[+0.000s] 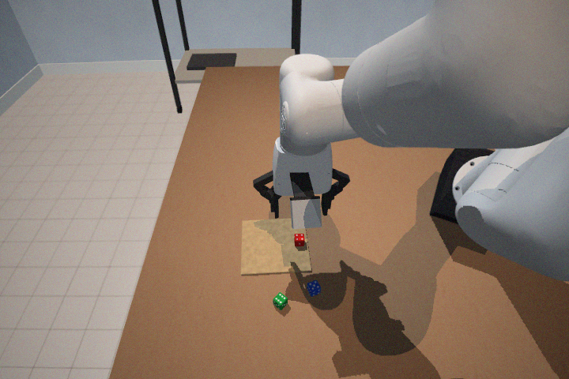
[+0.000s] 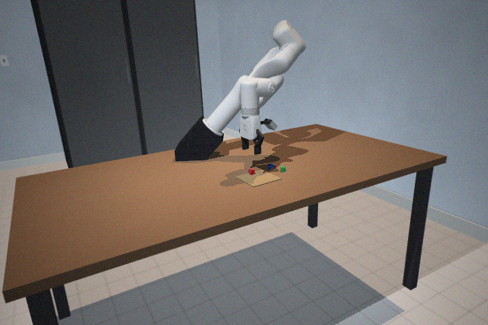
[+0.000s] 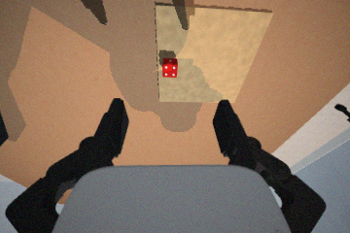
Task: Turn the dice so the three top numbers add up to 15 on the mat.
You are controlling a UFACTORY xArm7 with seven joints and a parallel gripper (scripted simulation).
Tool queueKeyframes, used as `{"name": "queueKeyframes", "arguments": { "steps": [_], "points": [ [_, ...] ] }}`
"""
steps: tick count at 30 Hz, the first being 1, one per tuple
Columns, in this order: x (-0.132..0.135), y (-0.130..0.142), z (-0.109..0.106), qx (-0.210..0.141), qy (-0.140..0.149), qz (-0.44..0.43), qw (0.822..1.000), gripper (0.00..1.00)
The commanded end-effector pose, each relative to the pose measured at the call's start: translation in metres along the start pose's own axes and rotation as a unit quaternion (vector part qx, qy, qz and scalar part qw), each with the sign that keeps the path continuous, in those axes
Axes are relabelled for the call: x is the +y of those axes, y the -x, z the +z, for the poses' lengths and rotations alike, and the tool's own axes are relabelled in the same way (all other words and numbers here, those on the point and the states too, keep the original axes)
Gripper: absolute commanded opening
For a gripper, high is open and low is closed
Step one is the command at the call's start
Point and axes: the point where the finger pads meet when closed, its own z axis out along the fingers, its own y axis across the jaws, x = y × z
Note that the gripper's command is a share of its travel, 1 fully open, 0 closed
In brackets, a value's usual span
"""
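Observation:
A red die (image 1: pixel 299 239) (image 2: pixel 251 171) (image 3: pixel 170 68) lies flat on the tan mat (image 1: pixel 260 252) (image 2: pixel 264 180) (image 3: pixel 231 49), close to the mat's edge on the arm's side. Its top face shows four pips in the wrist view. A blue die (image 1: pixel 313 288) (image 2: pixel 270 166) and a green die (image 1: pixel 280 300) (image 2: pixel 282 168) lie on the bare table just off the mat. My gripper (image 1: pixel 299 211) (image 2: pixel 251 148) (image 3: pixel 171 110) is open wide and empty. It hangs above the table beside the mat, a little back from the red die and not touching it.
The arm's black base (image 1: pixel 444 192) (image 2: pixel 196 145) stands on the brown table (image 1: pixel 231 339) (image 2: pixel 137 199) behind the mat. The table's long edge runs just left of the mat in the top view. A dark cabinet (image 2: pixel 110 68) stands behind the table.

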Motion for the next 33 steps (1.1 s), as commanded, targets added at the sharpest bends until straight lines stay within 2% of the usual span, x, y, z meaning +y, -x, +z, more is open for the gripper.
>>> {"name": "queueKeyframes", "arguments": {
  "steps": [1,4,6,9,15,17,18,33],
  "points": [
    [0.017,-0.027,0.002,-0.003,0.001,-0.087,0.996,1.00],
    [0.020,-0.032,0.003,-0.003,0.001,-0.105,0.994,1.00],
    [0.031,-0.060,0.007,-0.004,0.000,-0.185,0.983,1.00],
    [0.036,-0.075,0.009,-0.004,0.000,-0.228,0.974,1.00],
    [0.047,-0.131,0.016,-0.001,0.001,-0.374,0.927,1.00],
    [0.047,-0.133,0.016,-0.001,0.001,-0.379,0.925,1.00],
    [0.047,-0.133,0.016,-0.001,0.001,-0.379,0.925,0.36],
    [0.047,-0.133,0.016,-0.001,0.001,-0.379,0.925,0.36]
  ]
}}
